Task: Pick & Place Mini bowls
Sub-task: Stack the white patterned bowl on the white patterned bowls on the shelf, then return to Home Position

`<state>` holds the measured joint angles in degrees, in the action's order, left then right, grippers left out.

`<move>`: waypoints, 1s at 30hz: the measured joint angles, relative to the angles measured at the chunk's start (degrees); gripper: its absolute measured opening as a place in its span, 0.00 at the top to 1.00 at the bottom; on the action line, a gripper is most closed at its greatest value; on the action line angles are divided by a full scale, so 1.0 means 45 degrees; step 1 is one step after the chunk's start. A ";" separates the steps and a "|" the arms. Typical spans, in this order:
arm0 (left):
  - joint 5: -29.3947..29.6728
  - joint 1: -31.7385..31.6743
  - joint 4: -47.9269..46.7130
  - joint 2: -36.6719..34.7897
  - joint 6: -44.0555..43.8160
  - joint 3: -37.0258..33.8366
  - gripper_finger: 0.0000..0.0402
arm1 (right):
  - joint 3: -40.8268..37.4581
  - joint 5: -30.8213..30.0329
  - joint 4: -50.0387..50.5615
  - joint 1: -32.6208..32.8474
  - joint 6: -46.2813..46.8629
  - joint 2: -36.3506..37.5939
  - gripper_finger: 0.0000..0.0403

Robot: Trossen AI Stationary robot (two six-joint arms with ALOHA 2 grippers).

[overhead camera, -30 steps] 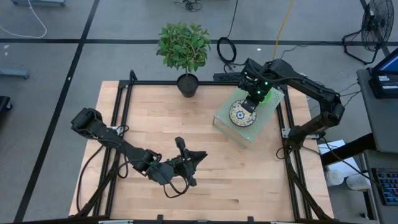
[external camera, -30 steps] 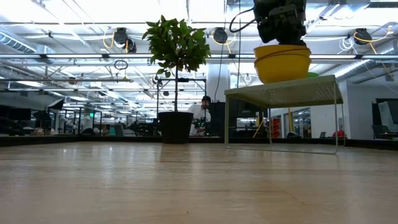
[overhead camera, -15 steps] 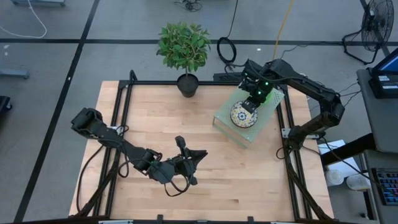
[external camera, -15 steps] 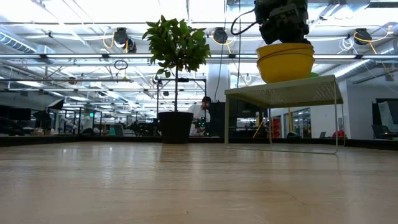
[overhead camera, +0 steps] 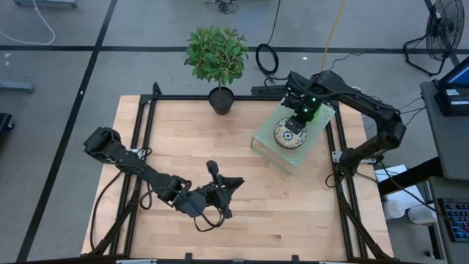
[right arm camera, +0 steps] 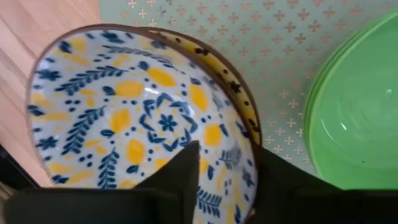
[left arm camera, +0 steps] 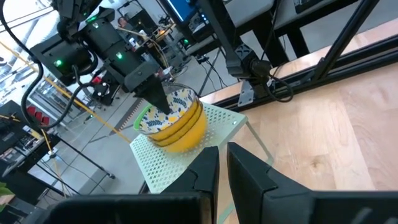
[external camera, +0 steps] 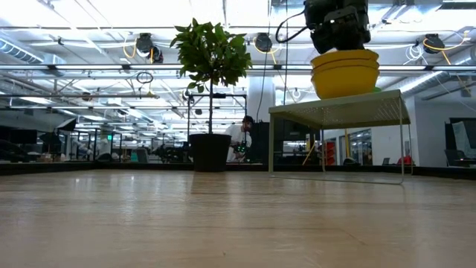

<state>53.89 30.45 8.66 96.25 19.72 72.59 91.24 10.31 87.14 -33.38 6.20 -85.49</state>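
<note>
I had the right gripper point(overhead camera: 295, 121) at the rim of the top floral bowl point(overhead camera: 288, 133), stacked on the perforated green stand point(overhead camera: 272, 152); its fingers straddled the rim, grip not discernible. Risk: a snagged rim would tip the stack against the green bowls point(right arm camera: 357, 112). Left gripper point(overhead camera: 218, 185) idled, fingers nearly together

I am finding no words, labels, brand names, numbers or signs that I can read in any of these views.
</note>
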 joint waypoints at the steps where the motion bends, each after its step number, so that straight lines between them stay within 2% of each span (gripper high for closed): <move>1: 0.0000 0.0001 0.0012 0.0000 -0.0055 -0.0002 0.91 | 0.0000 0.0010 0.0024 0.0003 0.0000 0.0073 0.69; 9: -0.0005 0.0001 0.0007 0.0000 -0.0101 -0.0003 0.91 | 0.0880 -0.0015 0.0019 -0.0011 0.0040 0.0610 0.57; 21: -0.0105 0.0083 -0.0292 0.0000 -0.0371 -0.0003 0.91 | 0.1477 0.0063 -0.1885 0.0124 -0.0056 0.2002 0.57; 23: -0.0931 0.0230 -0.1042 -0.0243 -0.0618 -0.0003 0.91 | 0.1415 0.0094 -0.2397 0.0411 -0.0323 0.2439 0.57; 27: -0.3708 0.0364 -0.3900 -0.1728 -0.2301 -0.0139 0.91 | 0.0873 0.0793 -0.3758 0.1170 -0.0506 0.3770 0.58; 30: -0.5148 0.0316 -0.4659 -0.3489 -0.3474 -0.1464 0.91 | -0.0196 0.1242 -0.5037 0.2239 -0.0171 0.5304 0.58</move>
<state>30.72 31.87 -12.31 80.55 4.09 66.00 90.36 15.90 64.47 -23.30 5.43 -61.62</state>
